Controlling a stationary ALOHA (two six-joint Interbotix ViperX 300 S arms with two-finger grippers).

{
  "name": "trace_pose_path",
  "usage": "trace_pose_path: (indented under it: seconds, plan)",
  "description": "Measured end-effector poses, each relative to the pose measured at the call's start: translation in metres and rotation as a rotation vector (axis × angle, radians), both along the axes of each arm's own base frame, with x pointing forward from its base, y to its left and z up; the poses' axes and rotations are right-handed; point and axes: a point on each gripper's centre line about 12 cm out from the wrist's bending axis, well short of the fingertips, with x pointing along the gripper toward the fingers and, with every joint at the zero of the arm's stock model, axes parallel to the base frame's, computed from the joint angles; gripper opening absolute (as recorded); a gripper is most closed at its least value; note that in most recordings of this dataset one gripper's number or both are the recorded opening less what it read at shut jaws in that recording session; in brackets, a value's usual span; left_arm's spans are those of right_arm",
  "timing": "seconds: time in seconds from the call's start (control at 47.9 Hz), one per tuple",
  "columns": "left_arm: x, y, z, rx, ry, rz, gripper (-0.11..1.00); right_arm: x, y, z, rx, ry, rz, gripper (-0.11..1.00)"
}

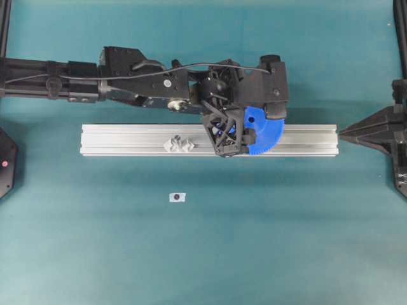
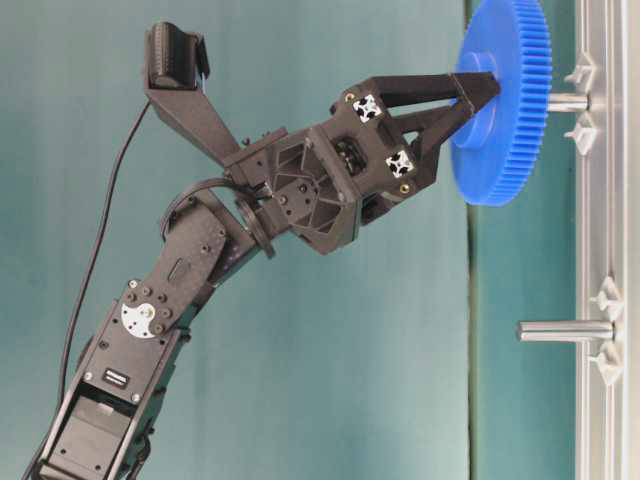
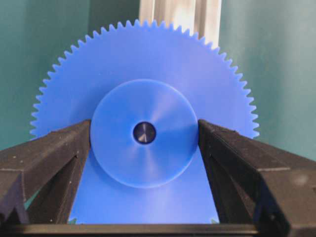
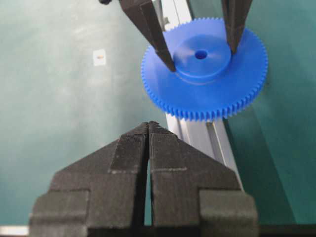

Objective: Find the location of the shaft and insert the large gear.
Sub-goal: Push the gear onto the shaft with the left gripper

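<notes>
On the rail (image 1: 127, 140), the gear (image 3: 143, 133) already sits on its shaft (image 2: 566, 101). My left claw (image 3: 144, 129) stands spread beside the hub, apparently letting go; only backing away remains. My right claw (image 4: 149, 129) is closed, empty.

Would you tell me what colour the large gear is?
Bright blue all over; the large gear shows best in the left wrist view.

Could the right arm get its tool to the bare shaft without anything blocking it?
Not directly. The bare shaft stands free on the rail, but the large gear and the left tool sit between it and the shut right tool, so a detour is needed.
</notes>
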Motion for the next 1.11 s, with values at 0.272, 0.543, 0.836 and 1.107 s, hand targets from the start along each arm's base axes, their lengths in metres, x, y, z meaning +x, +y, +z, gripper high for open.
trace_pose_path:
  seconds: [0.272, 0.543, 0.836, 1.107]
  plan:
    - [0.005, -0.004, 0.010, 0.003, -0.026, -0.009, 0.88, 0.000, 0.000, 0.000, 0.000, -0.002, 0.002, 0.01]
    - [0.010, -0.009, 0.017, 0.006, -0.046, -0.021, 0.88, 0.000, 0.000, -0.001, 0.000, 0.002, 0.000, 0.01]
    - [0.002, 0.023, 0.024, 0.015, -0.064, 0.038, 0.83, 0.000, 0.000, 0.001, -0.001, -0.015, 0.000, 0.01]
    - [-0.001, 0.032, 0.015, 0.026, -0.041, 0.044, 0.77, 0.001, 0.000, 0.002, -0.001, -0.017, 0.000, 0.01]
